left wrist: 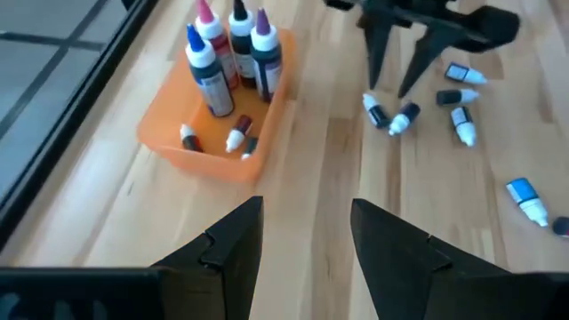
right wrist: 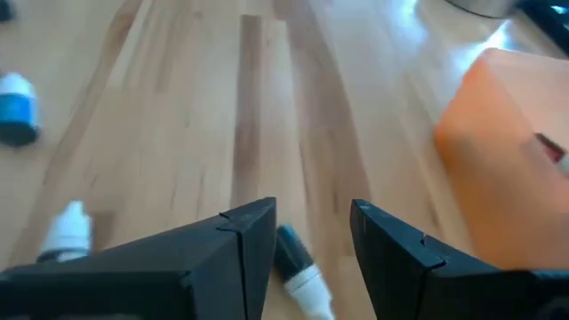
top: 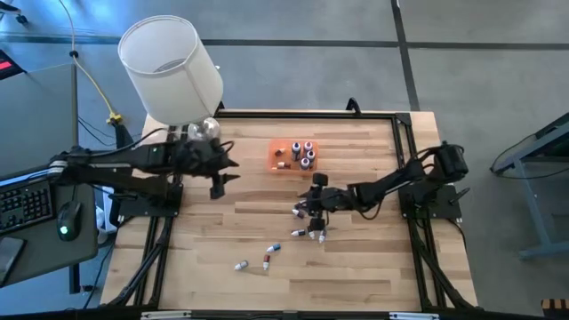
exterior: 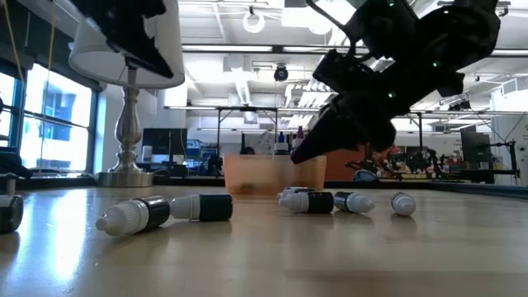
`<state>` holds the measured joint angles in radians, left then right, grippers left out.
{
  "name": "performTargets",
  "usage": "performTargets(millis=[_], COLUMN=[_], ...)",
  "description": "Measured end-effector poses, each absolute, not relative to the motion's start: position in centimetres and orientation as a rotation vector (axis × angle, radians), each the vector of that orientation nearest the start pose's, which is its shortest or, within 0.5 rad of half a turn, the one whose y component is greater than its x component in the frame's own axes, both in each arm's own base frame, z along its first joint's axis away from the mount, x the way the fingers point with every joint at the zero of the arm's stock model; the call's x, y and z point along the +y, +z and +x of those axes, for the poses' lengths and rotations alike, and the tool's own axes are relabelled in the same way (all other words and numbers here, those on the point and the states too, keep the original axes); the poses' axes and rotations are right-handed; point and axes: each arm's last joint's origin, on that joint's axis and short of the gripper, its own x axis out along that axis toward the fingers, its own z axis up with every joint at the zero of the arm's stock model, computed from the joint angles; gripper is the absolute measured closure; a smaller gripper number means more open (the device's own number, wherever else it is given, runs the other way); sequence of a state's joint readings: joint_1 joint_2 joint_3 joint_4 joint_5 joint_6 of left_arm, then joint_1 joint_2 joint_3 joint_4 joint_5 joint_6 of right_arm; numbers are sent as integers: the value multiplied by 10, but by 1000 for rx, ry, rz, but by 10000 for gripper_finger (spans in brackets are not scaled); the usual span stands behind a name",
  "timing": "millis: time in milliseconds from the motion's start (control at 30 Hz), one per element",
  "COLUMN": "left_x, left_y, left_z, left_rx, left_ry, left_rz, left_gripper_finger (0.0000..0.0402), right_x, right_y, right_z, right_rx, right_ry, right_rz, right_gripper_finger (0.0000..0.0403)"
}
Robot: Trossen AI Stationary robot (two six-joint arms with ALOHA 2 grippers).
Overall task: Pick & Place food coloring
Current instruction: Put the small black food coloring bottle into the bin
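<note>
Several tiny food coloring bottles lie on their sides on the wooden table: a cluster (top: pixel 307 222) near the middle and others (top: pixel 256 260) toward the near edge. The orange tray (top: pixel 292 156) holds four taller upright bottles (left wrist: pixel 233 53) and a few tiny ones (left wrist: pixel 236 138). My right gripper (left wrist: pixel 388 87) is open, fingers pointing down just above the cluster. A dark white-capped bottle (right wrist: pixel 298 262) lies below the gap between its fingers (right wrist: pixel 311 213), and I see no touch. My left gripper (top: pixel 220 182) is open and empty, left of the tray.
A table lamp with a white shade (top: pixel 169 71) stands at the table's far left corner, beside my left arm. A blue bottle (right wrist: pixel 13 107) and a white-capped one (right wrist: pixel 67 231) lie near my right gripper. Bare wood lies between the tray and the cluster.
</note>
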<state>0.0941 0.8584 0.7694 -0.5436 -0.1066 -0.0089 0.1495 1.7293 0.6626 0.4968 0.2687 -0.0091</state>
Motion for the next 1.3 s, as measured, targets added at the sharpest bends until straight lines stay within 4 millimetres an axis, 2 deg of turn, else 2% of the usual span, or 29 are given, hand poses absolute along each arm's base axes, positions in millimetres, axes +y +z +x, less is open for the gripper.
performTargets(millis=[233,400,667,800,967,1100,1200,1300], left_x=[16,16,16,16,16,16,16,16], left_y=[257,251,250,250,249,249,249,250], left_z=[156,155,155,155,155,155,155,155], left_rx=[541,535,541,541,541,542,542,540], left_ry=[190,185,185,186,178,178,178,179], left_rz=[-34,-34,-35,-35,-37,-37,-37,-33], left_gripper_finger=[234,234,234,234,234,234,234,234], right_x=[36,29,23,24,24,24,27,28], right_y=[115,92,81,83,84,94,123,150], right_z=[313,314,316,318,319,326,345,368], right_rx=[604,674,693,662,636,491,270,184], right_ry=[-85,-101,-126,-126,-117,-118,-175,-328], right_rz=[-69,-24,-18,17,41,58,45,-59], right_gripper_finger=[263,263,265,282,326,337,333,319])
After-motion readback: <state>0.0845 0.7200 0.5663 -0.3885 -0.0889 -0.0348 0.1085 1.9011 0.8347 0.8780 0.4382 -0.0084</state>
